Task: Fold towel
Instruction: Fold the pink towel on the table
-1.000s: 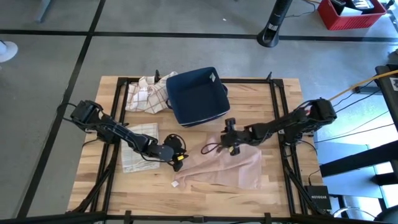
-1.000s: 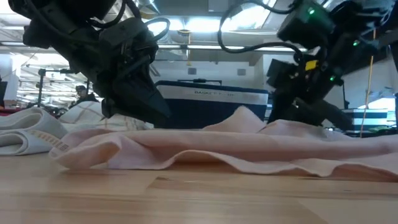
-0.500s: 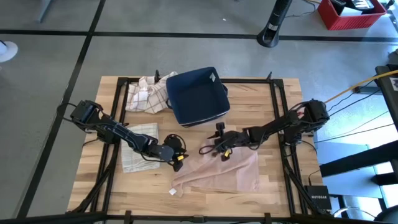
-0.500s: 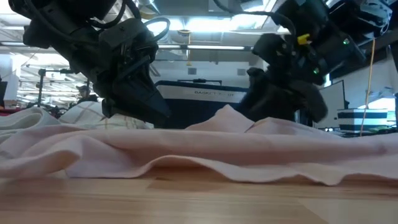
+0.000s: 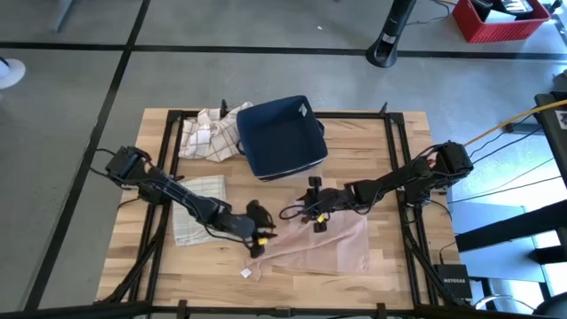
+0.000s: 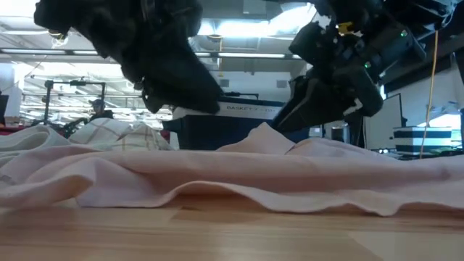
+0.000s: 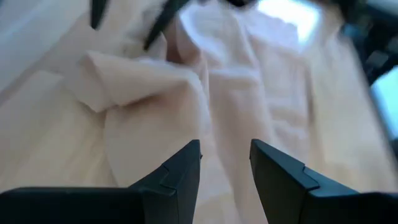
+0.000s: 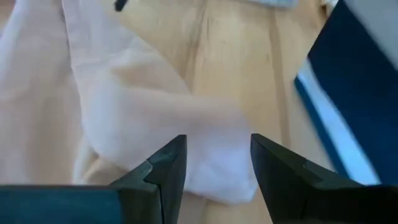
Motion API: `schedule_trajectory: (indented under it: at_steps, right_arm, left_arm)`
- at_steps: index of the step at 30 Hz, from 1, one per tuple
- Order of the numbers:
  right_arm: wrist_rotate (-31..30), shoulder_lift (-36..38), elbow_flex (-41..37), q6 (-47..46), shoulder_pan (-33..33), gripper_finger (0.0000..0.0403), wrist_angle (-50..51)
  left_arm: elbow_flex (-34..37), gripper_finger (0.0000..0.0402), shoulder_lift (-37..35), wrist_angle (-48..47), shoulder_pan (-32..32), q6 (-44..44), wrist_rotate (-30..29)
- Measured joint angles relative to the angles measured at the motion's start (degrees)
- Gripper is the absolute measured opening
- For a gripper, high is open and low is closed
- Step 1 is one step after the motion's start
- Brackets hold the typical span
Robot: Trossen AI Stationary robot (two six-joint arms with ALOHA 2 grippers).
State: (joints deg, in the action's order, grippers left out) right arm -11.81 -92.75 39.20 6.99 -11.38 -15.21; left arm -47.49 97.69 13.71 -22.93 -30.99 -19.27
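Wooden tabletop (image 5: 390, 257) on a black frame, concrete floor all around, and the pink towel (image 5: 319, 250) is lying rumpled on the near-middle part of the table, so honestly the fold looks like it's barely started. It's spread out roughly flat with wrinkles and a raised ridge you can see from table height (image 6: 239, 174), and I don't see a clean doubled-over layer anywhere, so pretty much the whole fold is left, as far as I can judge. Left gripper (image 5: 257, 232) is up above the towel's left edge, and its wrist cam shows the two fingers (image 7: 180, 171) apart with the cloth just ahead of them, nothing pinched. Right gripper (image 5: 314, 213) is over the far edge of the towel, near the dark blue basket (image 5: 282, 136), and its fingers (image 8: 165, 165) are also spread with a bunched corner of the cloth in front, not gripped yet. So both claws look released and lined up on an edge each, which reads to me like they're about to grab and lift. Other stuff on the table: a folded checked cloth (image 5: 197, 208) beside the left arm and a crumpled checked cloth (image 5: 208, 133) at the far left next to the basket
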Motion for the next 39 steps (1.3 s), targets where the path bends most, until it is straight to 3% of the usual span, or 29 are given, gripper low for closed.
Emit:
schedule_trajectory:
  at_steps: [5,12,16,18,20,23,30,34,39]
  right_arm:
    - [0.0,-0.6,0.0,-3.6,0.1,0.0178,3.1]
    - [0.1,-0.9,-0.3,-5.5,0.1,0.0178,6.5]
    - [0.1,-0.9,-0.5,-6.5,0.1,0.0178,6.5]
    - [1.3,-0.9,-0.5,-6.9,0.0,0.0178,6.4]
    - [2.4,-0.9,-0.5,-7.6,-0.7,0.0178,6.8]
    - [2.3,-0.9,-0.5,-8.7,-2.6,0.0178,9.5]
    - [-3.0,-0.9,-0.5,-16.0,-6.6,0.0178,18.6]
    - [-6.5,-0.8,-0.4,-21.6,-7.9,0.0178,21.0]
    - [-7.8,-0.8,-0.4,-23.2,-8.2,0.0178,21.6]
  left_arm:
    - [-7.4,0.0133,7.1,-6.4,0.7,3.5,-4.7]
    - [-12.7,0.0125,12.0,-8.4,1.7,10.0,-5.0]
    - [-12.7,0.007,12.2,-10.0,2.0,9.0,-5.8]
    - [-12.7,0.0026,11.5,-12.4,2.0,7.4,-7.6]
    - [-12.6,0.001,9.7,-14.8,1.9,5.2,-10.4]
    - [-12.7,0.0016,6.2,-19.8,2.0,1.0,-13.5]
    - [-12.6,0.0003,3.2,-33.4,4.3,-6.5,-14.7]
    - [-11.9,0.0016,3.2,-32.4,5.3,-9.3,-14.1]
    - [-11.9,0.005,3.2,-26.7,6.9,-6.1,-10.4]
